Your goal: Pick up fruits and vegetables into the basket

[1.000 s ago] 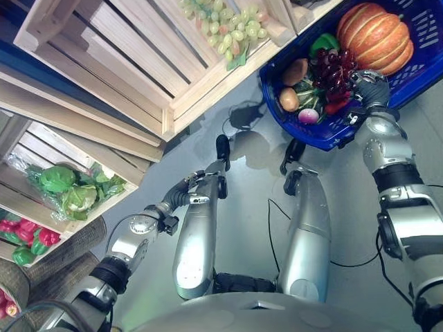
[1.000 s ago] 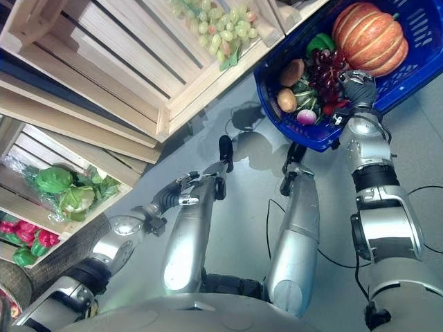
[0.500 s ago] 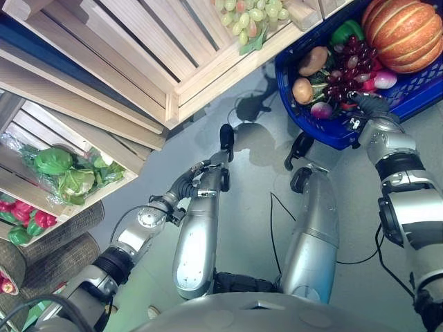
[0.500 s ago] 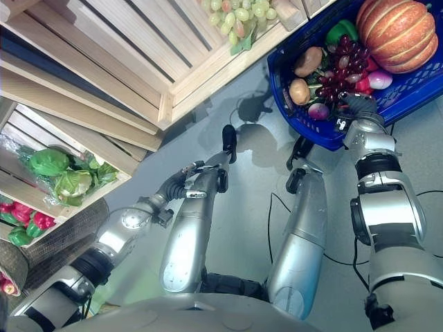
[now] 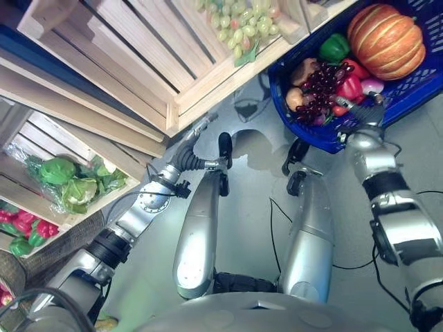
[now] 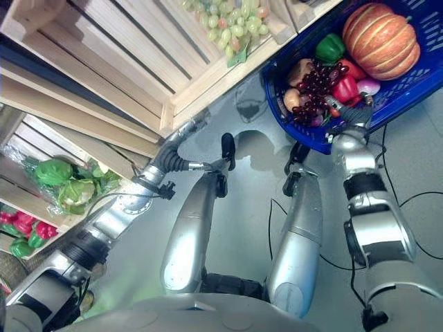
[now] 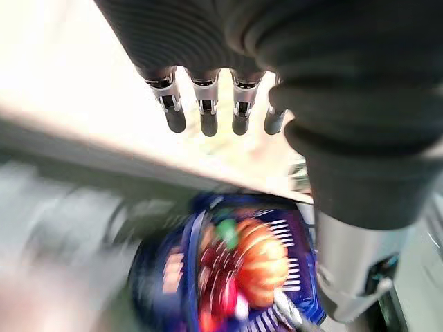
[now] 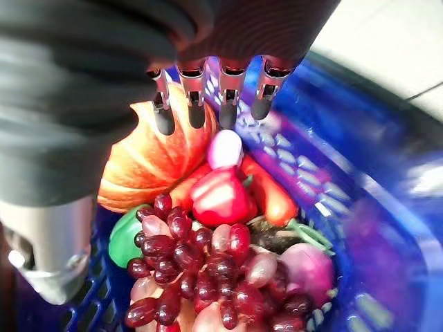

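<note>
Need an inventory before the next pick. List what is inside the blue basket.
The blue basket holds an orange pumpkin, a green pepper, a red pepper, dark red grapes, an onion and a potato. Anything beneath the grapes is covered.

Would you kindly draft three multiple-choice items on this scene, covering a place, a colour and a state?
1. Where do the green grapes lie?
A. in a wooden crate
B. in the blue basket
C. on the floor

2. What colour is the pumpkin in the blue basket?
A. green
B. orange
C. white

3. What is the right hand holding?
A. the red pepper
B. the dark grapes
C. nothing

Key: 1 A, the bunch rests on the slats of a wooden crate. 2 B, its ribbed skin is orange. 3 C, its fingers hang straight above the produce, clear of the red pepper and dark grapes.
</note>
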{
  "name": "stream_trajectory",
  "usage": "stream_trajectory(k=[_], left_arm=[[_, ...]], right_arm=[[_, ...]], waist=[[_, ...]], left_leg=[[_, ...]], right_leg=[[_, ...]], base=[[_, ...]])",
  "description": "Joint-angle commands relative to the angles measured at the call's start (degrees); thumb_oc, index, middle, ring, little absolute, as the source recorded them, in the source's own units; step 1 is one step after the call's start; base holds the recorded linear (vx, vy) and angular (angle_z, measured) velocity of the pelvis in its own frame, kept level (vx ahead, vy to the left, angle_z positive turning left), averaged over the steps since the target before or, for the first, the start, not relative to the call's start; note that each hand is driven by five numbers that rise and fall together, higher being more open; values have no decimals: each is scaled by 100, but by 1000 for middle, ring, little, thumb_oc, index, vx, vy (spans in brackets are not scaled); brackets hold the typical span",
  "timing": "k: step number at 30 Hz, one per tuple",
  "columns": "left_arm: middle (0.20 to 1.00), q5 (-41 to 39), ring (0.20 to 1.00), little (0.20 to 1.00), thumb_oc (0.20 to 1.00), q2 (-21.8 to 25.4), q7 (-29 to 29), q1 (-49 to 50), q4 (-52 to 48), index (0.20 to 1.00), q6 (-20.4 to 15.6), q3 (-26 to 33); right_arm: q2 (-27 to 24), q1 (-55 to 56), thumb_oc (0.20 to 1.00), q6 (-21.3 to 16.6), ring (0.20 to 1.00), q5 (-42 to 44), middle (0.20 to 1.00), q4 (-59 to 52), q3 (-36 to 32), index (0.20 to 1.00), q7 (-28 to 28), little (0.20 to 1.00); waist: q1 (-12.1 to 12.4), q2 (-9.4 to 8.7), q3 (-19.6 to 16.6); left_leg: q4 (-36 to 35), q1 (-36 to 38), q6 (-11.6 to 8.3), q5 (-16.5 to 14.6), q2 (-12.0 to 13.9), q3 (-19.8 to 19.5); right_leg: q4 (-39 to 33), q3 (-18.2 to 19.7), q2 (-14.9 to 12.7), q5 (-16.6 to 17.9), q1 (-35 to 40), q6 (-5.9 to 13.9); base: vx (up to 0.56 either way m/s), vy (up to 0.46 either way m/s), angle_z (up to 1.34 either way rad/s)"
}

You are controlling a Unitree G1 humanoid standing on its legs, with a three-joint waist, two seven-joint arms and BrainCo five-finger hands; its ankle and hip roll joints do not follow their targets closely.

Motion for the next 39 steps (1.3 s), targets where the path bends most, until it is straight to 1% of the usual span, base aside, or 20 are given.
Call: stream_trajectory(k=[1,2,3,5,7,8,11,12,14,18,21,24,26,27,31,33,34,35,36,39], left_arm=[[1000,1550,1000,1000,1000,-30,998,170,-539,1000,10,404],[1000,1956,1000,1000,1000,96,1287,161,-630,1000,150,580],[1000,2306,1000,1000,1000,281,1648,213,-700,1000,307,869],[1000,2561,1000,1000,1000,435,1976,257,-739,1000,423,1090],[1000,3250,1000,1000,1000,600,2599,319,-628,1000,660,1331],[1000,3651,1000,1000,1000,719,2934,320,-570,1000,925,1445],[1000,4415,1000,1000,1000,1044,3392,288,-414,1000,1559,1608],[1000,4414,1000,1000,1000,1131,3474,273,-371,1000,1618,1623],[1000,4488,1000,1000,1000,1428,3690,181,-120,1000,1928,1690],[1000,4498,1000,1000,1000,1765,3918,-79,451,1000,2669,1444],[1000,4473,1000,1000,1000,1853,3661,-325,826,1000,3096,1107],[1000,4258,1000,1000,1000,1883,3107,-604,1249,1000,3200,671],[1000,4125,1000,1000,1000,1883,2580,-825,1532,1000,3244,295],[1000,4049,1000,1000,1000,1858,2458,-903,1643,1000,3251,171],[1000,3707,1000,1000,1000,1587,1853,-1111,2338,1000,3111,-168],[1000,3496,1000,1000,1000,1456,1856,-1154,2695,1000,3027,-258],[1000,3227,1000,1000,1000,1388,1704,-1169,2873,1000,2952,-265],[1000,3040,1000,1000,1000,1329,1703,-1167,2976,1000,2931,-270],[1000,2872,1000,1000,1000,1255,1689,-1129,3114,1000,2888,-268],[1000,2683,1000,1000,1000,1065,1876,-1154,3629,1000,2843,-110]], right_arm=[[-207,638,1000,-335,1000,-752,1000,-534,65,1000,-461,1000],[-136,1002,1000,-412,1000,-1002,1000,-912,52,1000,-517,1000],[-90,1553,1000,-595,1000,-1354,1000,-1387,4,1000,-540,1000],[-86,1922,1000,-772,1000,-1622,1000,-1660,-23,1000,-565,1000],[-87,2318,1000,-926,1000,-1895,1000,-1967,-70,1000,-489,1000],[-95,2460,1000,-987,1000,-1976,1000,-2107,-86,1000,-410,1000],[-167,2676,1000,-1105,1000,-2175,1000,-2341,-88,1000,-175,1000],[-197,2719,1000,-1106,1000,-2207,1000,-2408,-67,1000,-133,1000],[-349,2871,1000,-1124,1000,-2388,1000,-2694,-9,1000,64,1000],[-675,2991,1000,-1125,1000,-2513,1000,-3076,50,1000,350,1000],[-836,3011,1000,-1118,1000,-2396,1000,-3247,69,1000,534,1000],[-954,3089,1000,-1215,1000,-2230,1000,-3436,9,1000,727,1000],[-1020,3129,1000,-1263,1000,-2137,1000,-3602,-37,1000,877,1000],[-1034,3141,1000,-1284,1000,-2120,1000,-3652,-45,1000,908,1000],[-1088,3192,1000,-1482,1000,-1966,1000,-3879,-183,1000,1048,1000],[-1103,3205,1000,-1578,1000,-1939,1000,-3941,-226,1000,1084,1000],[-1109,3213,1000,-1652,1000,-1869,1000,-4003,-266,1000,1151,1000],[-1110,3214,1000,-1679,1000,-1859,1000,-4037,-279,1000,1167,1000],[-1096,3261,1000,-1725,1000,-1866,1000,-4069,-297,1000,1168,1000],[-1088,3277,1000,-1834,1000,-1805,1000,-4200,-400,1000,1236,1000]], waist=[[-432,446,-140],[-523,408,-140],[-634,356,-140],[-722,335,-140],[-851,307,-140],[-920,288,-140],[-1054,249,-140],[-1080,242,-140],[-1196,222,-140],[-1402,225,-140],[-1536,239,-140],[-1680,245,-140],[-1789,244,-140],[-1824,243,-140],[-1982,233,-140],[-2034,221,-140],[-2074,203,-140],[-2087,198,-140],[-2111,183,-140],[-2157,136,-140]], left_leg=[[-369,264,198,-260,-46,224],[-414,392,183,-266,-33,242],[-496,602,163,-262,-14,276],[-531,754,145,-264,-6,302],[-565,966,114,-269,10,349],[-576,1063,100,-271,16,372],[-574,1224,73,-280,32,428],[-570,1251,68,-284,31,438],[-536,1356,49,-302,37,488],[-453,1417,22,-320,39,555],[-428,1420,-4,-314,49,613],[-435,1397,-18,-305,71,706],[-426,1331,-36,-305,96,771],[-422,1307,-41,-302,102,792],[-373,1183,-55,-303,132,934],[-317,1112,-56,-317,153,993],[-250,1046,-56,-343,171,1034],[-210,995,-58,-357,180,1053],[-117,1050,-101,-528,177,1006],[50,864,-96,-603,225,1075]], right_leg=[[-145,3,373,-383,369,378],[-201,47,379,-380,473,404],[-275,101,371,-379,636,437],[-310,155,367,-380,756,463],[-350,215,341,-385,931,498],[-370,244,328,-382,1009,511],[-401,302,305,-379,1141,528],[-410,318,299,-379,1166,531],[-441,394,284,-374,1262,547],[-400,548,299,-371,1275,565],[-398,650,314,-355,1242,585],[-455,775,363,-316,1190,621],[-471,865,416,-295,1099,642],[-473,893,433,-290,1069,648],[-507,1014,506,-257,922,653],[-483,1046,526,-252,841,651],[-460,1071,533,-262,781,650],[-441,1092,546,-262,730,648],[-370,1133,552,-433,797,686],[-305,1174,573,-455,638,674]], base=[[-18,115,-28],[50,128,-21],[50,132,-25],[36,100,-24],[47,114,-22],[48,112,-17],[33,80,-17],[39,86,-19],[49,88,-15],[49,92,-17],[45,88,-10],[37,82,-13],[31,74,-16],[23,62,-20],[27,74,-29],[20,61,-23],[12,49,-20],[90,61,-15],[88,61,-15],[35,49,-13]])
